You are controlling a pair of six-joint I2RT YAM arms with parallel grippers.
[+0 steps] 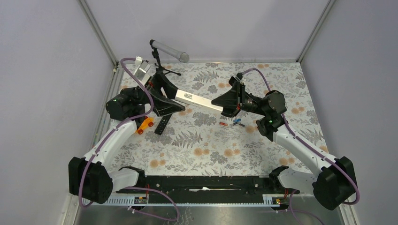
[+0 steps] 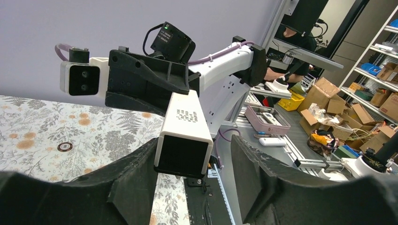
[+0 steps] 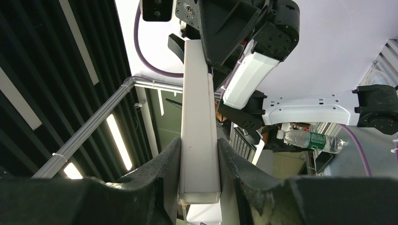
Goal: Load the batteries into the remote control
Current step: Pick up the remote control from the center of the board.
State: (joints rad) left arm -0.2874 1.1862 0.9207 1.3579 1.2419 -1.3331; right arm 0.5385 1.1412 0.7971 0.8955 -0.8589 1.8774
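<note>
- Top view: even, diffuse light from above; only faint, soft shadows on the table (image 1: 211, 145); sharp across the frame.
- Right wrist view: strip lights (image 3: 121, 140) flare left of the jaws against a dark ceiling; the white bar (image 3: 199, 117) between the jaws is nearly washed out.
- Left wrist view: fingers (image 2: 131, 187) dark and soft-focused; the scene beyond the jaws is bright and in focus.
</note>
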